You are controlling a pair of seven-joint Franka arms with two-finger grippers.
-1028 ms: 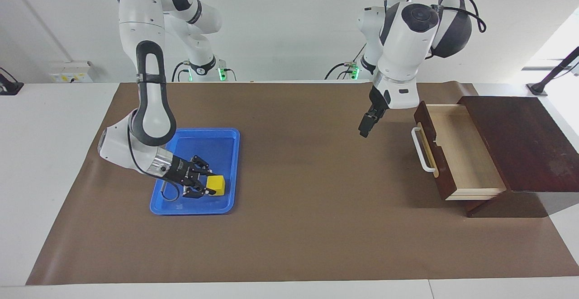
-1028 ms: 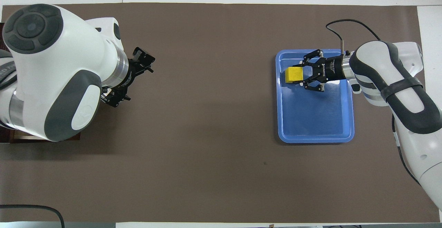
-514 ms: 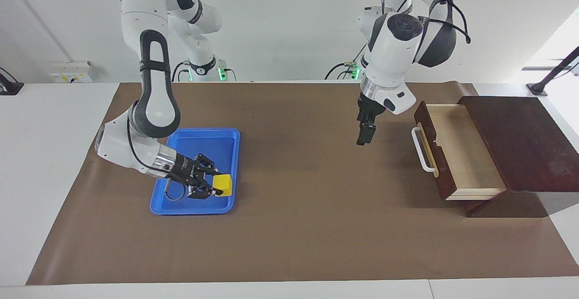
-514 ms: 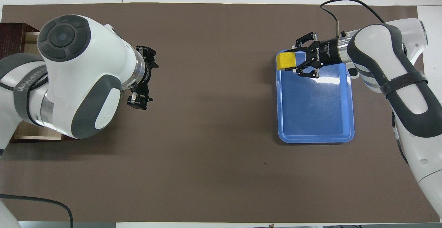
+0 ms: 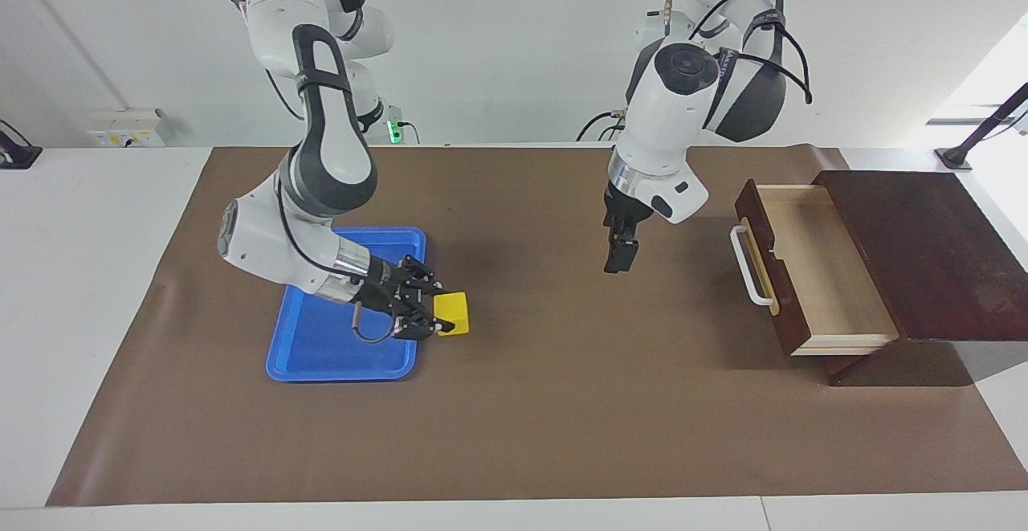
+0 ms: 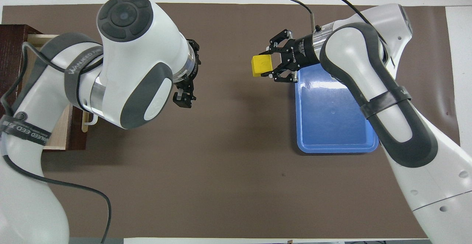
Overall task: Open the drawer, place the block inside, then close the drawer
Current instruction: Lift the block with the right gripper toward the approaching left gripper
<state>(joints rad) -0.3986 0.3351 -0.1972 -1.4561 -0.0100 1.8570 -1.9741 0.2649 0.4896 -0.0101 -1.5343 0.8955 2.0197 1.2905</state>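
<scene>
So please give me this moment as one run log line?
drawer: open | block: in right gripper, over mat beside tray | left gripper: open, over mat, empty

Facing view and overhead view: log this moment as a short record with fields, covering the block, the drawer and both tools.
block: yellow block, held off the table just past the blue tray's edge
right tool: right tool, shut on the block
left tool: left tool, open, empty, over the bare brown mat
drawer: drawer, pulled open, nothing inside
stage: block not yet in drawer
</scene>
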